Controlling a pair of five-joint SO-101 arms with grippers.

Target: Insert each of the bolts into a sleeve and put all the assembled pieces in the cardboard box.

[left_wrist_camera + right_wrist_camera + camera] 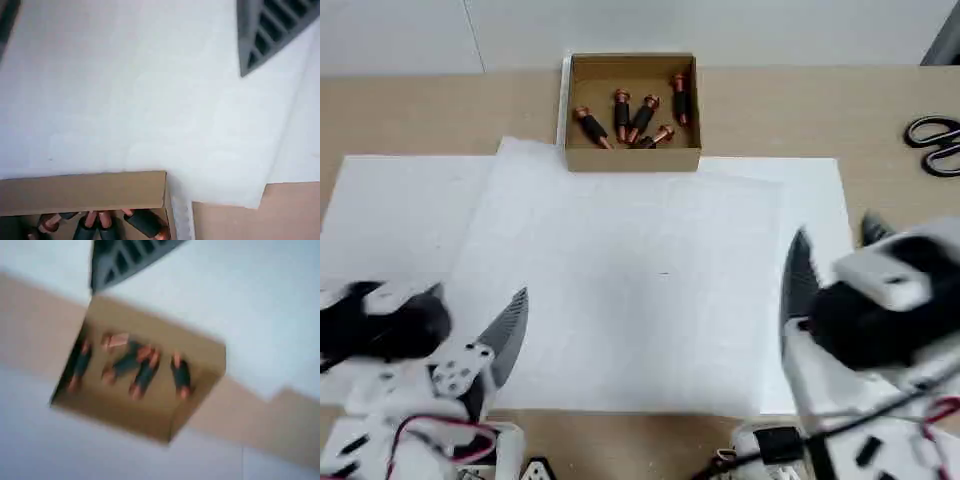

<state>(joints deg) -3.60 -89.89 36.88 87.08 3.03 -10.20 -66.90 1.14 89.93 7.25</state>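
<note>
Left hand (478,300) gapes — assembled pieces (642,118) in cardboard box (632,158).

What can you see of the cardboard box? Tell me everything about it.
The cardboard box is a small, shallow, open-topped box of plain brown cardboard with low upright walls and no lid. It stands level at the far side of the table, its near wall against the far edge of the white sheet. Inside lie five assembled pieces, black sleeves with copper-coloured bolt ends showing, scattered loosely on its floor at different angles, some touching one another.
</note>
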